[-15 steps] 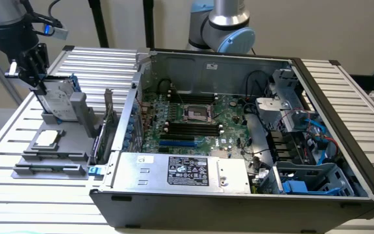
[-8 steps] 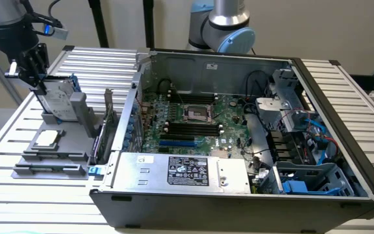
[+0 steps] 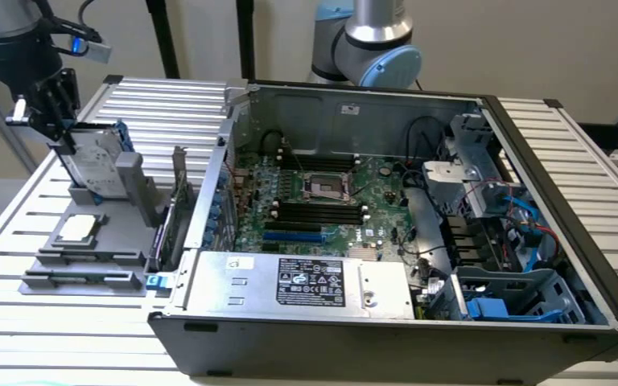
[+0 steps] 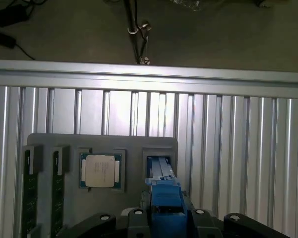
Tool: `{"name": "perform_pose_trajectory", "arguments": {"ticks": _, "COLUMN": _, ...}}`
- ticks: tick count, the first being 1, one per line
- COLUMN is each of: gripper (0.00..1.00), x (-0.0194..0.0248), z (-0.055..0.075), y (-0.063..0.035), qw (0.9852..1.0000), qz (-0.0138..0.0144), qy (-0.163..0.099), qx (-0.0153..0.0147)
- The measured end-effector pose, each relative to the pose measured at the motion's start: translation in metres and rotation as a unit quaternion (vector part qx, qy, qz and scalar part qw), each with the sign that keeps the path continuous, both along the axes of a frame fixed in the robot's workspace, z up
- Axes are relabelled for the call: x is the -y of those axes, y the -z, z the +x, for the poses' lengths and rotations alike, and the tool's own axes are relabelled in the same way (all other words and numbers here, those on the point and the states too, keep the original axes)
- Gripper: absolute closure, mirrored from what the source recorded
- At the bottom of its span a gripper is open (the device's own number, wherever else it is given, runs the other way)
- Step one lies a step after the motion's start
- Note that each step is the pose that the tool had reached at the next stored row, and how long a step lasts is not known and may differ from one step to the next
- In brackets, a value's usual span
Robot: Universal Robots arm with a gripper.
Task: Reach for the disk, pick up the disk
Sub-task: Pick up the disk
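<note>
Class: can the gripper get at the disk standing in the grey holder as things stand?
Probably yes: the gripper sits right at the top edge of the disk, which stands upright in the grey holder, and nothing stands between them.

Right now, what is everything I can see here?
disk: one, silver-grey with blue rails, upright in the holder
CPU chip: one, silver, flat on the holder, nearer the camera
holder: one, grey, on the table at the exterior view's left
computer case: one, dark, open, mid-table
motherboard: one, green, inside the case
power supply: one, silver, case's near edge
drive cage: one, blue-grey, case's corner, exterior view's right
table: one, silver slats, under everything
gripper: one, black, at the disk's top
arm: two, one silver with blue cap, behind the case, the other holding the gripper
</note>
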State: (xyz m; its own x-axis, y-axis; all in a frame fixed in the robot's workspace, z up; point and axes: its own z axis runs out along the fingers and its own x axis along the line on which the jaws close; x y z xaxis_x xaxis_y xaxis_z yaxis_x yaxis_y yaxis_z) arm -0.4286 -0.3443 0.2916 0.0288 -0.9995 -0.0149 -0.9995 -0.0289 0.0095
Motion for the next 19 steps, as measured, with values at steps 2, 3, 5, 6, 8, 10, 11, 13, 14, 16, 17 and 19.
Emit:
{"name": "perform_pose_trajectory", "arguments": {"ticks": 2, "gripper": 0.67, "x": 0.0, "z": 0.0, "y": -0.004, "qw": 1.0, "qz": 0.0, "qy": 0.0, "qx": -0.0001}}
{"name": "perform_pose_trajectory", "arguments": {"ticks": 3, "gripper": 0.67, "x": 0.0, "z": 0.0, "y": -0.0071, "qw": 1.0, "qz": 0.0, "qy": 0.0, "qx": 0.0}}
{"name": "perform_pose_trajectory", "arguments": {"ticks": 5, "gripper": 0.67, "x": 0.0, "z": 0.0, "y": -0.0147, "qw": 1.0, "qz": 0.0, "qy": 0.0, "qx": 0.0}}
{"name": "perform_pose_trajectory", "arguments": {"ticks": 6, "gripper": 0.67, "x": 0.0, "z": 0.0, "y": -0.0191, "qw": 1.0, "qz": 0.0, "qy": 0.0, "qx": -0.0001}}
{"name": "perform_pose_trajectory", "arguments": {"ticks": 8, "gripper": 0.67, "x": 0.0, "z": 0.001, "y": -0.028, "qw": 1.0, "qz": 0.0, "qy": 0.0, "qx": 0.0}}
{"name": "perform_pose_trajectory", "arguments": {"ticks": 10, "gripper": 0.67, "x": 0.0, "z": 0.002, "y": -0.037, "qw": 1.0, "qz": 0.0, "qy": 0.0, "qx": 0.0}}
{"name": "perform_pose_trajectory", "arguments": {"ticks": 11, "gripper": 0.67, "x": 0.0, "z": 0.002, "y": -0.0418, "qw": 1.0, "qz": 0.0, "qy": 0.0, "qx": -0.0001}}
{"name": "perform_pose_trajectory", "arguments": {"ticks": 13, "gripper": 0.67, "x": 0.0, "z": 0.003, "y": -0.0509, "qw": 1.0, "qz": 0.0, "qy": 0.0, "qx": 0.0}}
{"name": "perform_pose_trajectory", "arguments": {"ticks": 14, "gripper": 0.67, "x": 0.0, "z": 0.004, "y": -0.0555, "qw": 1.0, "qz": 0.0, "qy": 0.0, "qx": -0.0001}}
{"name": "perform_pose_trajectory", "arguments": {"ticks": 16, "gripper": 0.67, "x": 0.0, "z": 0.006, "y": -0.0644, "qw": 1.0, "qz": 0.0, "qy": 0.0, "qx": 0.0}}
{"name": "perform_pose_trajectory", "arguments": {"ticks": 17, "gripper": 0.67, "x": 0.0001, "z": 0.008, "y": -0.0692, "qw": 1.0, "qz": 0.0001, "qy": 0.0, "qx": -0.0001}}
{"name": "perform_pose_trajectory", "arguments": {"ticks": 19, "gripper": 0.67, "x": 0.0002, "z": 0.012, "y": -0.0782, "qw": 1.0, "qz": 0.0003, "qy": -0.001, "qx": -0.0001}}
